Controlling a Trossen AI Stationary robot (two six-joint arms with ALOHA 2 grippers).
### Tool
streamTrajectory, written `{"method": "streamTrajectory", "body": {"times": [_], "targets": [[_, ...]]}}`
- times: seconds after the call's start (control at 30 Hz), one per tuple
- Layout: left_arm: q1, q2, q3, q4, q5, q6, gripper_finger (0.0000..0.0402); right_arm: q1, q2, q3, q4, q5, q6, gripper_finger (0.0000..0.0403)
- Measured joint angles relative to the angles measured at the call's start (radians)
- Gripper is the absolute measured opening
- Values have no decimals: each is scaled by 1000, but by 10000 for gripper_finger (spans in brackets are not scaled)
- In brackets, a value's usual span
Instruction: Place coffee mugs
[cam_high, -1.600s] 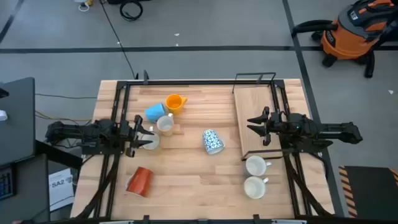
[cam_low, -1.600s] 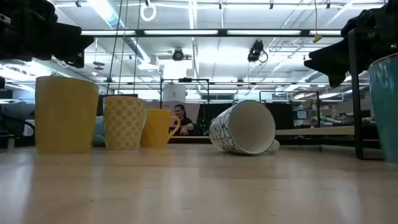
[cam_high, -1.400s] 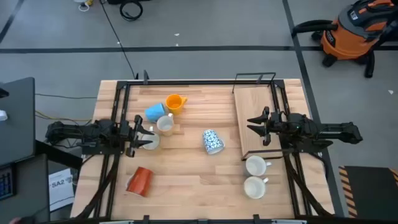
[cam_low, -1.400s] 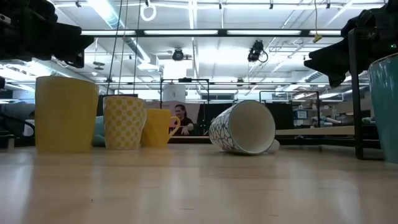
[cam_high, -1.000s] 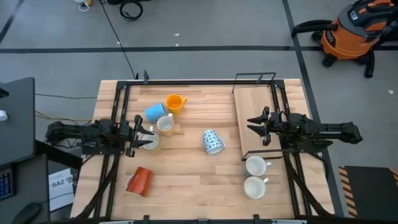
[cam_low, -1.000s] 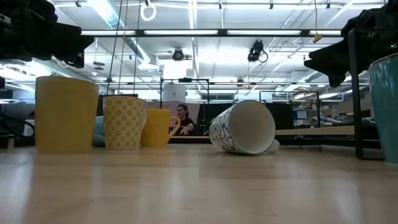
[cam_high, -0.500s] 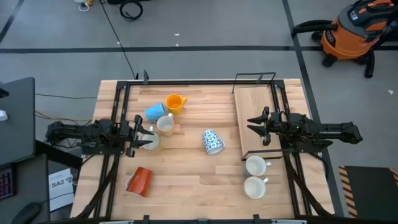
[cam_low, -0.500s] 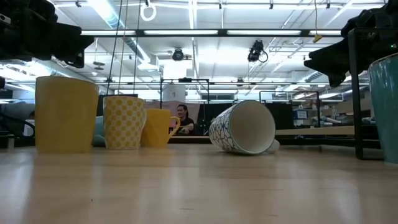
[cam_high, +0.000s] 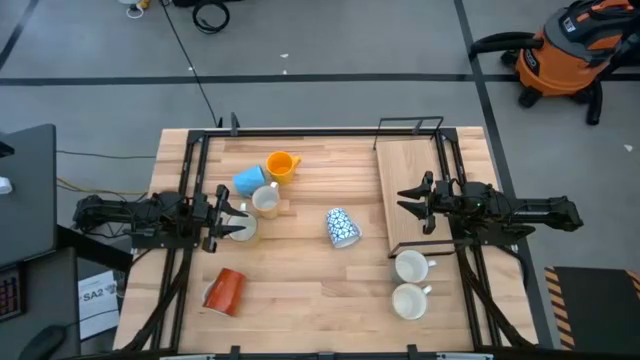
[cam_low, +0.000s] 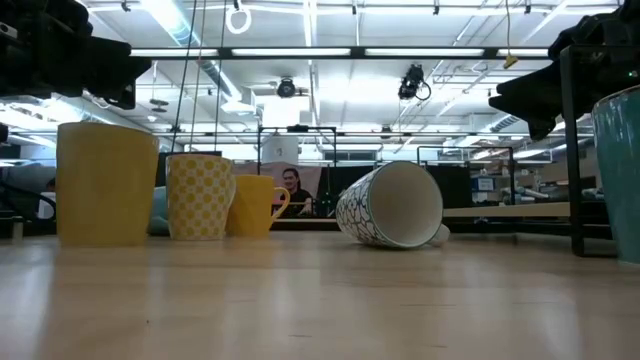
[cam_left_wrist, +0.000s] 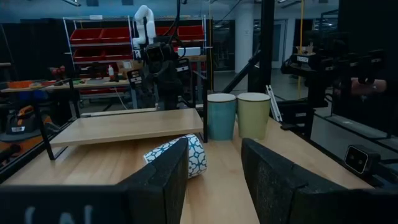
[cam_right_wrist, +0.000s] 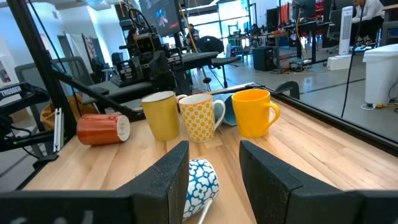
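High view is showing the blue-and-white patterned mug lying tipped mid-bench, other mugs partly hiding each other near the left gripper; both it and the right gripper are hovering released, empty.

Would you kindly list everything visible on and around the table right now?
Upright mugs: two, orange-yellow, cream, with a light blue one on its side; far-left cluster.
Mug by left gripper: one, mustard yellow.
Patterned mug: one, blue-and-white, on its side, centre.
Red mug: one, red-orange, on its side, near-left.
Teal and yellow-green mugs: two, near-right.
Board: one, wooden, right.
Vacuum: one, orange, on the floor.
Left gripper: open.
Right gripper: open.
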Motion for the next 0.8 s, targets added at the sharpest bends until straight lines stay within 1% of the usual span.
{"method": "streamTrajectory", "body": {"times": [0.67, 0.8], "targets": [[0, 0, 0, 2, 0, 1, 156, 0, 0, 0, 0, 0, -2, 147], [0, 0, 0, 33, -17, 2, 156, 0, 0, 0, 0, 0, -2, 147]]}}
